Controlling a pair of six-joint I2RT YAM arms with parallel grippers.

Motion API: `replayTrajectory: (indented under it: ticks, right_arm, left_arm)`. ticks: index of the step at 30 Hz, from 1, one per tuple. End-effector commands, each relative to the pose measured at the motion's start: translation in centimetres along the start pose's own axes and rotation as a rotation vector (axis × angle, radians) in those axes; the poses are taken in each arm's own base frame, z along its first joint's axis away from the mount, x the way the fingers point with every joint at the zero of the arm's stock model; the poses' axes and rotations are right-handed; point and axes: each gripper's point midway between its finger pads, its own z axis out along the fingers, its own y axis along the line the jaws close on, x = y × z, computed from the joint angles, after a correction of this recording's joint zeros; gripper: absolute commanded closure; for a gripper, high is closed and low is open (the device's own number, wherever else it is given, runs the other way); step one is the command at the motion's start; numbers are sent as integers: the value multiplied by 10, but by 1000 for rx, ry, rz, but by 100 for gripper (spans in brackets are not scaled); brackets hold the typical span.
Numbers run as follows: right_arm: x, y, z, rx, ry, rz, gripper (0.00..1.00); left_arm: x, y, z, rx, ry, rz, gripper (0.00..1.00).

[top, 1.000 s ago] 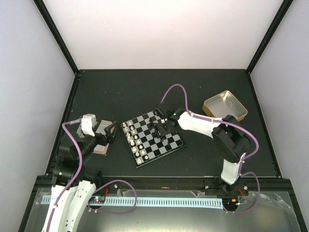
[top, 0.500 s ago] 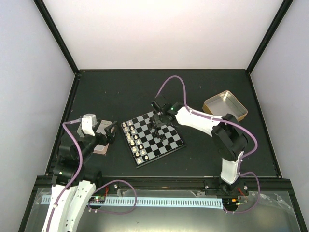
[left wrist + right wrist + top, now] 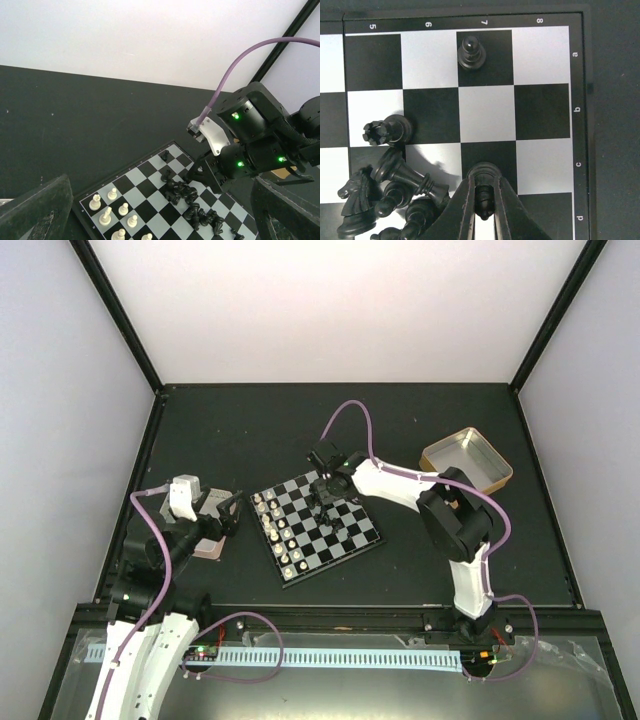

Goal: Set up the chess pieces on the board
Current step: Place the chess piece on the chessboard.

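The board [image 3: 345, 545] lies mid-table, also in the right wrist view [image 3: 577, 20] and the left wrist view [image 3: 150, 195]. My right gripper [image 3: 325, 488] [image 3: 484, 182] is shut on a black pawn [image 3: 484, 202], upright over the black square in row c, column 7. Whether it touches the square I cannot tell. Another black pawn [image 3: 471, 52] stands on a7. Several black pieces [image 3: 395, 190] [image 3: 195, 205] lie heaped on the board. Cream-white pieces [image 3: 275, 535] [image 3: 112, 215] stand along the left edge. My left gripper [image 3: 228, 512] [image 3: 160, 215] is open and empty, left of the board.
A gold tin [image 3: 466, 460] sits at the back right. A silver-pink tray [image 3: 208, 548] lies under the left gripper at the left. A black rook [image 3: 387, 131] stands next to the heap.
My right gripper has moved from the heap toward the board's far edge with the black pawn in it. The left arm has not moved.
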Motion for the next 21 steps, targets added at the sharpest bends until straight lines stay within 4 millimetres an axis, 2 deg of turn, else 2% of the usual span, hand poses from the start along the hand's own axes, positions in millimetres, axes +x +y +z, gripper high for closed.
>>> replayTrajectory:
  ticks: [1,10,17,21]
  right_arm:
    - [-6,-3,0,16,-4,14,96]
    - [-6,-10,3,50,-2,15,94]
    - [-12,-28,11,95,-1,49,94]
    - [-17,-31,17,76,-1,65,95]
  left_arm:
    - [1,1,1,-3,11,-6,1]
    - [1,1,0,-3,10,-5,1]
    - [1,0,1,-3,11,-5,1]
    - [1,1,1,-3,12,-5,1]
